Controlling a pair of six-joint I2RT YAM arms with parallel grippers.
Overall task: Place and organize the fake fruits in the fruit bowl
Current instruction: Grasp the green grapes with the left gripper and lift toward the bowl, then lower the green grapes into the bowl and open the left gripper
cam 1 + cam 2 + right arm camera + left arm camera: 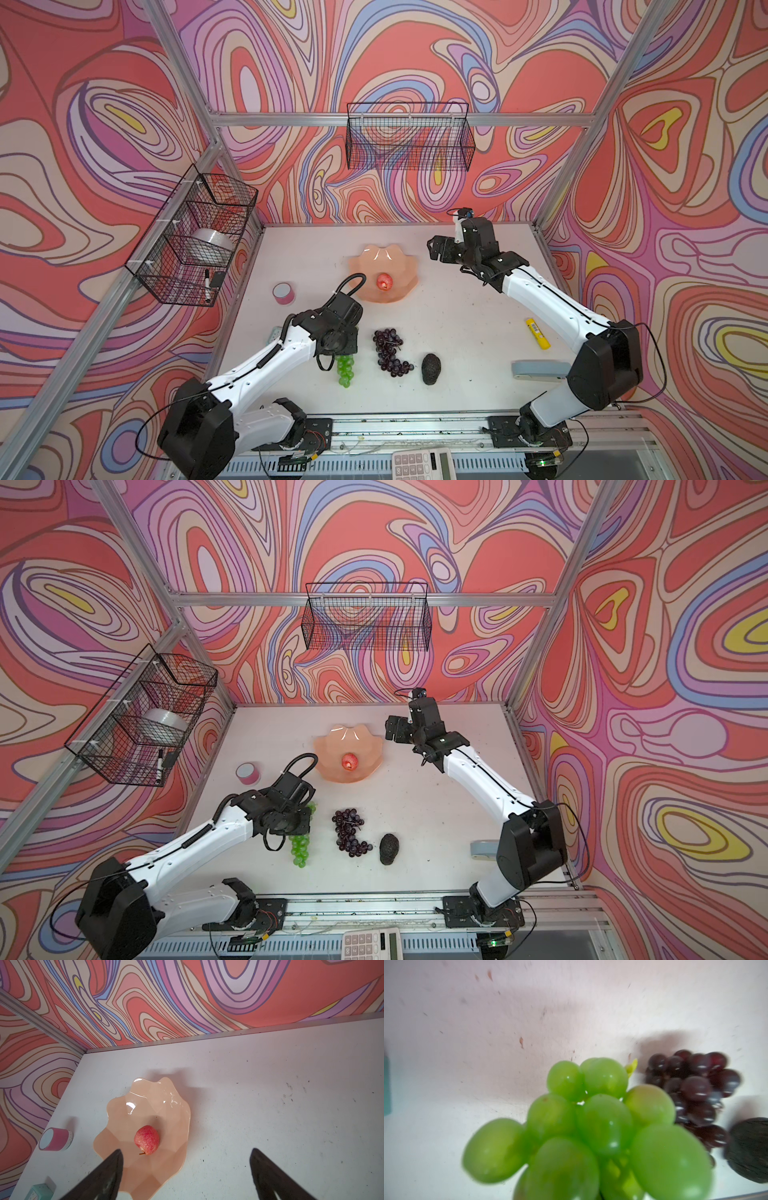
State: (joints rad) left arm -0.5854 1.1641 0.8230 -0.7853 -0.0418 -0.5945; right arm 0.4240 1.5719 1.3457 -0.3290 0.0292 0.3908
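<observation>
My left gripper [347,341] is shut on the green grape bunch [345,372] at the front left of the table. Its fingers are hidden under the wrist in both top views, and the left wrist view is filled by the grapes [602,1126]. To the right lie the purple grape bunch [388,351] and then the avocado [431,368]. The peach fruit bowl [365,266] stands mid-table with the red apple [384,281] inside. My right gripper [187,1153] hangs open and empty, above and just right of the bowl [145,1105].
A pink tape roll [284,293] stands left of the bowl. A yellow glue stick [537,333] and a grey stapler-like object [540,370] lie at the right. Wire baskets hang on the left wall [195,237] and back wall [409,137]. A calculator [424,463] sits beyond the front edge.
</observation>
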